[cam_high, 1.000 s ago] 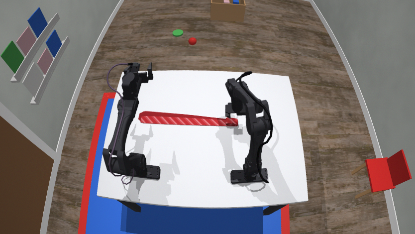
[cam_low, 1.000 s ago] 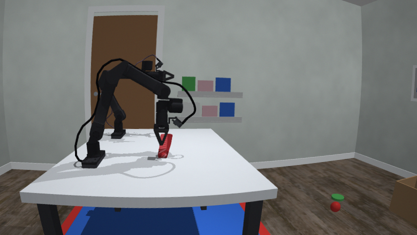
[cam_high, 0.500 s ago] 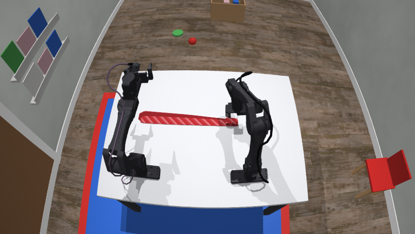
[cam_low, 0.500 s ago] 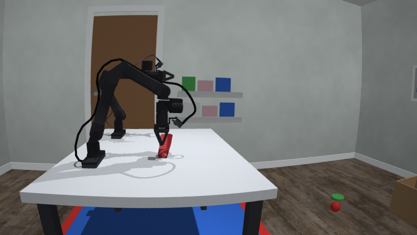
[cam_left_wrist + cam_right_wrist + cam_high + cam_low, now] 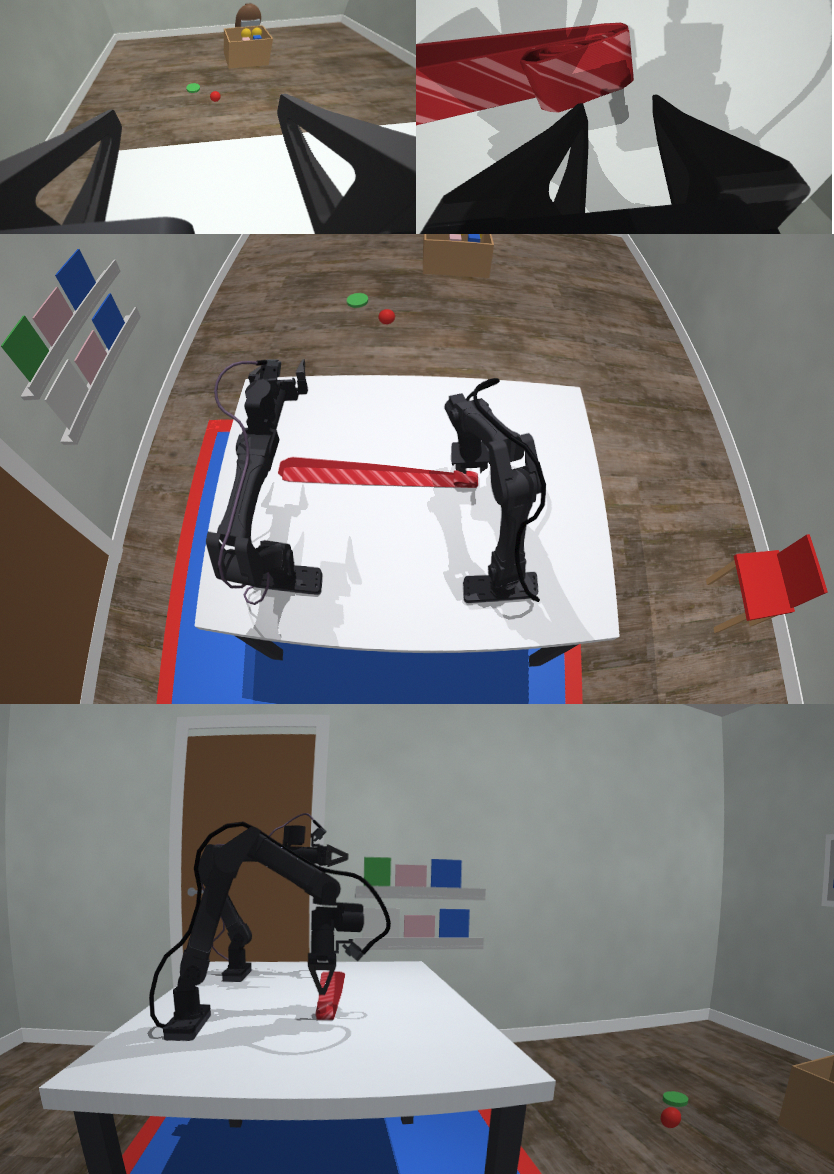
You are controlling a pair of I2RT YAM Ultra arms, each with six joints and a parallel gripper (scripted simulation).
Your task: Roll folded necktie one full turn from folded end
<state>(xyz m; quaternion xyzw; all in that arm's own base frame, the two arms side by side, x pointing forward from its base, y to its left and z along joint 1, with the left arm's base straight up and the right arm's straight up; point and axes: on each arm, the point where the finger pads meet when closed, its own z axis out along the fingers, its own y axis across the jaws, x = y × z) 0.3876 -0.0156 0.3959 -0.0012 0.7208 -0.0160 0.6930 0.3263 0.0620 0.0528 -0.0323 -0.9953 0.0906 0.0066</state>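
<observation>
The red striped tie (image 5: 361, 476) (image 5: 330, 1000) (image 5: 471, 87) lies lengthwise on the table. Its end by the right arm is folded over into a loose, low curl (image 5: 466, 479) (image 5: 583, 80), with an open gap along its far edge in the right wrist view. My right gripper (image 5: 618, 108) (image 5: 322, 991) is partly open and empty, pointing down above the table beside the curl; its left fingertip overlaps the curl's near edge in the right wrist view, and contact cannot be told. My left gripper (image 5: 197, 110) (image 5: 345, 855) is wide open and empty, raised over the table's far left corner.
The white table (image 5: 373, 560) (image 5: 291, 1077) carries both arm bases. The left arm stands close past the tie's other end. A red ball (image 5: 386, 316) (image 5: 215, 96), a green disc (image 5: 357, 299) (image 5: 193, 88) and a cardboard box (image 5: 457, 258) (image 5: 248, 53) are on the floor beyond the table.
</observation>
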